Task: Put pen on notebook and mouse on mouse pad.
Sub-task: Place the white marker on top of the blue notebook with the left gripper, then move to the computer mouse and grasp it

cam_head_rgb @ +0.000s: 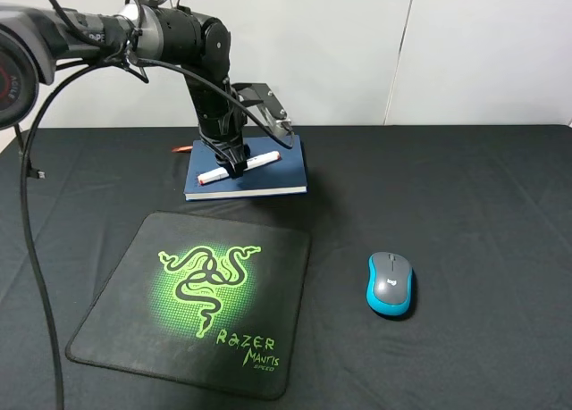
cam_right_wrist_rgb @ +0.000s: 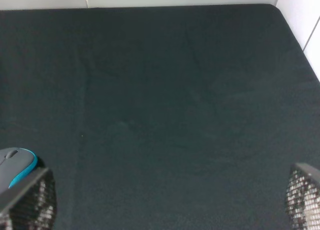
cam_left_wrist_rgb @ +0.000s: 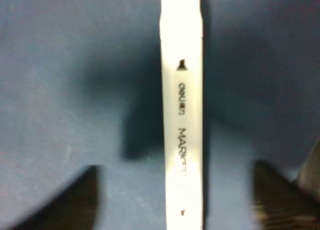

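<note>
1. From high: my left claw [cam_head_rgb: 234,164] is hanging over the pen [cam_head_rgb: 264,160] on the notebook [cam_head_rgb: 279,179]; the mouse [cam_head_rgb: 391,283] is sitting off the mouse pad [cam_head_rgb: 268,276].
2. Left wrist: fingers [cam_left_wrist_rgb: 75,200] are spreading wide, seemingly clear of it; I'm favouring lifting straight.
3. Right wrist: my right claw [cam_right_wrist_rgb: 170,200] is gaping empty, mouse nearby.

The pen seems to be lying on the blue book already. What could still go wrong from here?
1. The left gripper sits low over the pen on the notebook, jaws open either side; pulling away, it might knock the pen off.
2. The mouse lies on the cloth, off the mouse pad, only at the edge of the right gripper's view; an off-centre grab could slip on its rounded shell.
</note>
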### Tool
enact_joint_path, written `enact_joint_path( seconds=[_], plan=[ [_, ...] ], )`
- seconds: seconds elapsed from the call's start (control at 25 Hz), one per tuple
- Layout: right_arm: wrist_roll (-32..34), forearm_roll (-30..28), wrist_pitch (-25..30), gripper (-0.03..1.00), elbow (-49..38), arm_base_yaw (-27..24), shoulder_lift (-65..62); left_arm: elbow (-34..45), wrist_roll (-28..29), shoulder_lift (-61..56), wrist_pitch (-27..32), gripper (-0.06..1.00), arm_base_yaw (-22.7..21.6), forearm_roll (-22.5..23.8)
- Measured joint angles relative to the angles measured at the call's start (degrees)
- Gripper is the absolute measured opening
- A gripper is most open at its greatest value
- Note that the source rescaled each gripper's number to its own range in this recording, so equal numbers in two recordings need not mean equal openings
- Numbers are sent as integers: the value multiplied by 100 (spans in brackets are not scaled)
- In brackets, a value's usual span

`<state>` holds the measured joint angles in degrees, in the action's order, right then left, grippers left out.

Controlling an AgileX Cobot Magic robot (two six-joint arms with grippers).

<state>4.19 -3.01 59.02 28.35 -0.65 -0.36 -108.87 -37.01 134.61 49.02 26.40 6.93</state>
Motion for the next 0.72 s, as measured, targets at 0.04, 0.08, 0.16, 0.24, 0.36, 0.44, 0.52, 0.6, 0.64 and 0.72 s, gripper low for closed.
enact_joint_path(
  seconds=[0.04,0.08,0.16,0.24,0.36,0.44,0.52,0.6,0.64,0.72],
  plan=[
    [0,0,0,100,0,0,0,0,0,0,-54,85,0,-5],
    [0,0,0,100,0,0,0,0,0,0,-104,90,0,-21],
    [0,0,0,100,0,0,0,0,0,0,-142,96,0,-44],
    [0,0,0,100,0,0,0,0,0,0,-155,99,0,-45],
    [0,0,0,100,0,0,0,0,91,0,-156,100,0,-58],
    [0,0,0,100,0,0,0,-11,203,-31,-161,100,0,-70],
    [0,0,0,100,0,0,0,-11,252,-120,-145,100,0,-83],
    [0,0,0,100,0,0,0,-39,286,-298,-39,100,0,-83],
    [0,0,0,100,0,0,0,-58,312,-401,61,100,0,-86],
    [0,0,0,100,0,0,0,-56,468,-617,308,100,0,-86]
  ],
)
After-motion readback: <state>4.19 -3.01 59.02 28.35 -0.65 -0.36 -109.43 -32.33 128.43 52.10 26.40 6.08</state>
